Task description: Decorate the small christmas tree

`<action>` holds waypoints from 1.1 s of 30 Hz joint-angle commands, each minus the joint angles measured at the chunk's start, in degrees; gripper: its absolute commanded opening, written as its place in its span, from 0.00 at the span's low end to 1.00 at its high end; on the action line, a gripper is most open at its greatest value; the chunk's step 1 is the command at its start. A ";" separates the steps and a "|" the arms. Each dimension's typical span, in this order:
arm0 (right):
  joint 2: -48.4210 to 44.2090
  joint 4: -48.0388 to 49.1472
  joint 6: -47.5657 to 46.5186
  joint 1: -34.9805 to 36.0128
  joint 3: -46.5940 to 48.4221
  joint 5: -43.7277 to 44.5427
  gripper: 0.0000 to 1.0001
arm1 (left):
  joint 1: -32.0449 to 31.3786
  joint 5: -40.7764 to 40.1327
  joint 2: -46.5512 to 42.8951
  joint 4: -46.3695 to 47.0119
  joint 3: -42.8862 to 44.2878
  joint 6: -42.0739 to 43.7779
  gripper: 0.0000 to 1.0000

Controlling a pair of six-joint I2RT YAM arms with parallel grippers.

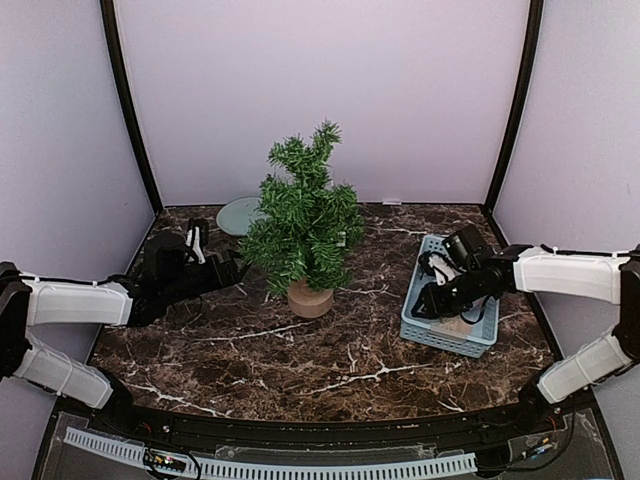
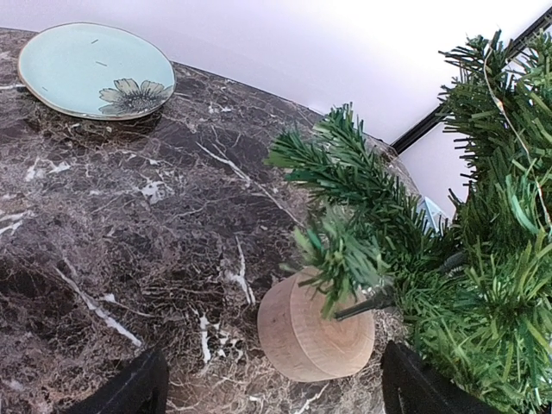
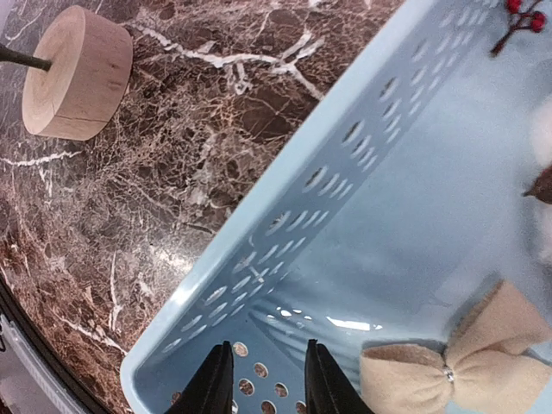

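Note:
The small christmas tree (image 1: 305,225) stands mid-table on its round wooden stump (image 1: 309,298). My left gripper (image 1: 225,268) hovers just left of the tree, open and empty. In the left wrist view the stump (image 2: 315,332) lies between its wide-set fingers (image 2: 138,388), with green branches (image 2: 483,259) to the right. My right gripper (image 1: 432,300) reaches down into the light blue basket (image 1: 412,320). There its jaws (image 3: 267,379) stand slightly apart over the basket floor with nothing between them. A beige bow (image 3: 466,358) lies just right of them, untouched. A red berry sprig (image 3: 517,13) lies farther in.
A pale green plate (image 1: 238,213) with a flower print sits at the back left, behind the left arm. The basket's perforated wall (image 3: 328,181) rises left of the right fingers. Purple walls close in the table on three sides.

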 commanded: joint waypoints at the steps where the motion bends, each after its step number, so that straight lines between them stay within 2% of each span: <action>1: -4.90 -8.66 -3.26 -0.58 5.72 8.21 0.30 | 0.25 0.75 -0.14 -0.23 2.31 1.62 0.88; 2: -5.36 -10.93 -3.63 -1.01 6.72 10.55 0.30 | 0.23 0.82 -0.14 -0.78 2.43 1.96 0.88; 4: -7.02 -10.17 -5.10 -2.99 6.91 5.90 0.29 | 0.28 0.99 -0.15 -1.03 2.57 2.47 0.88; 6: -7.19 -10.55 -5.76 -3.51 8.14 9.40 0.29 | 0.29 1.09 -0.08 -1.08 2.62 2.61 0.88; 11: 1.40 -20.41 -6.51 -6.39 13.53 15.06 0.28 | 0.29 2.02 0.32 -0.82 2.97 2.36 0.88; 18: 7.36 -22.94 -6.09 -5.76 14.19 14.11 0.26 | 0.38 1.74 0.27 -0.39 2.79 2.32 0.88; 25: 12.11 -18.05 -6.18 -5.76 11.69 4.05 0.25 | 0.51 1.87 0.60 0.36 2.93 2.33 0.87; 33: 16.27 -16.67 -5.72 -5.76 15.18 0.50 0.27 | 0.81 1.72 0.53 0.68 3.18 2.44 0.87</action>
